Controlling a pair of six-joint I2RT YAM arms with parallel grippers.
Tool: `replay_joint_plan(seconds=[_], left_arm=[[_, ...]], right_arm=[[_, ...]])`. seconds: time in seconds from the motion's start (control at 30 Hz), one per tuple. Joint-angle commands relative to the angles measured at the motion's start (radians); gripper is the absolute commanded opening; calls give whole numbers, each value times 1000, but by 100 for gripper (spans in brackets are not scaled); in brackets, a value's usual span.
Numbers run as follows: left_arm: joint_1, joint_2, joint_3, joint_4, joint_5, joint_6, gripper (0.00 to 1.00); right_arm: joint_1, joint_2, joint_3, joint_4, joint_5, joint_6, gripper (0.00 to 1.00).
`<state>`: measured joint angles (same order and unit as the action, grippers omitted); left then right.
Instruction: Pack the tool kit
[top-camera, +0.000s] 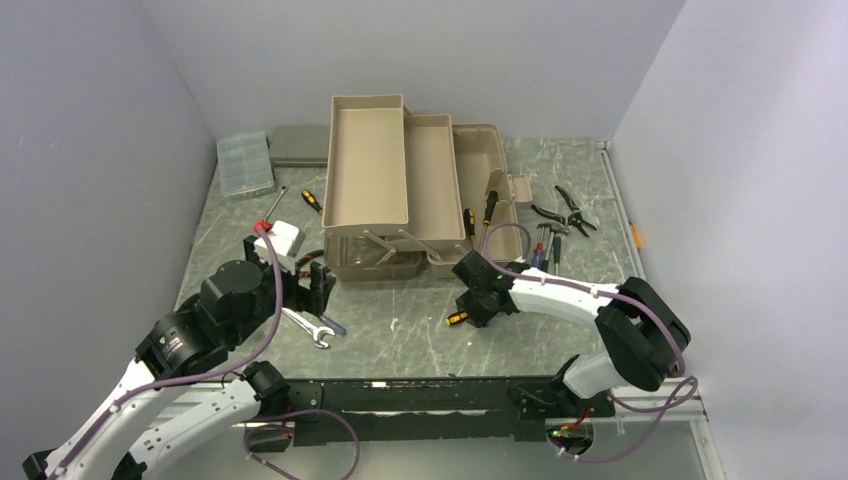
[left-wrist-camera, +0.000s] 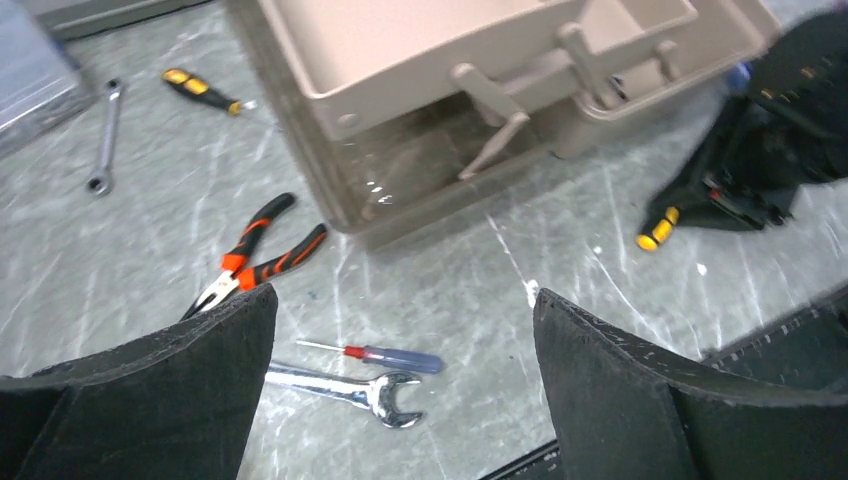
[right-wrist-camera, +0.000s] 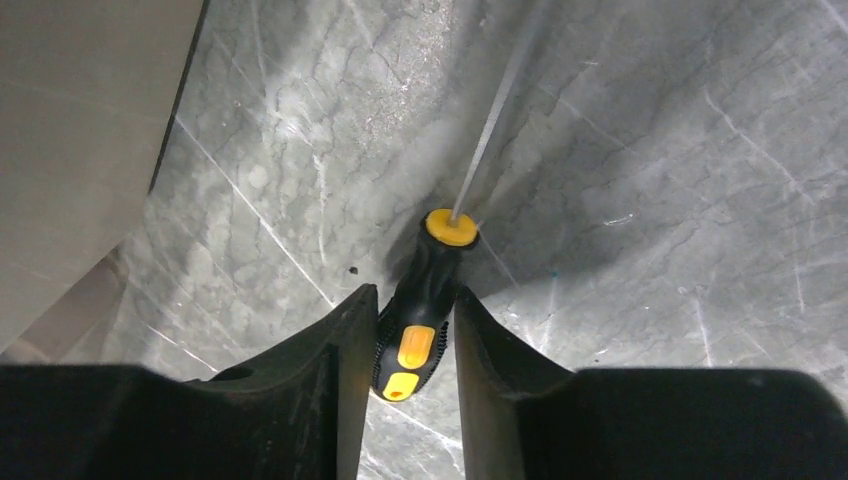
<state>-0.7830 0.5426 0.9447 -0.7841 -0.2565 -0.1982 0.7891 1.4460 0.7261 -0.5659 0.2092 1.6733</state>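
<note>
The taupe toolbox (top-camera: 400, 180) stands open at the table's middle, its trays folded out; the left wrist view shows its near corner (left-wrist-camera: 400, 60). My right gripper (right-wrist-camera: 415, 300) is down on the table in front of the box (top-camera: 465, 310), shut on the handle of a black-and-yellow screwdriver (right-wrist-camera: 425, 290) whose shaft points away. My left gripper (left-wrist-camera: 405, 300) hangs wide open and holds nothing (top-camera: 318, 290), above a blue-handled screwdriver (left-wrist-camera: 390, 357) and a silver wrench (left-wrist-camera: 350, 387). Orange-and-black pliers (left-wrist-camera: 255, 255) lie by the box's left corner.
Black pliers (top-camera: 565, 210) and a hammer (top-camera: 545, 240) lie right of the box. A second yellow-and-black screwdriver (top-camera: 312, 200) and a small wrench (top-camera: 275, 203) lie left of it. A clear organiser (top-camera: 245, 163) and flat grey case (top-camera: 300, 145) sit at the back left.
</note>
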Motion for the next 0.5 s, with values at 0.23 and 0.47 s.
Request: replay_joint_plan(seconds=[0.23, 0.47], left_arm=[[13, 20, 61, -84, -318, -185, 99], [32, 120, 111, -127, -363, -298, 99]], right_arm=[[4, -277, -92, -119, 125, 61, 3], [4, -563, -29, -394, 322, 27, 0]])
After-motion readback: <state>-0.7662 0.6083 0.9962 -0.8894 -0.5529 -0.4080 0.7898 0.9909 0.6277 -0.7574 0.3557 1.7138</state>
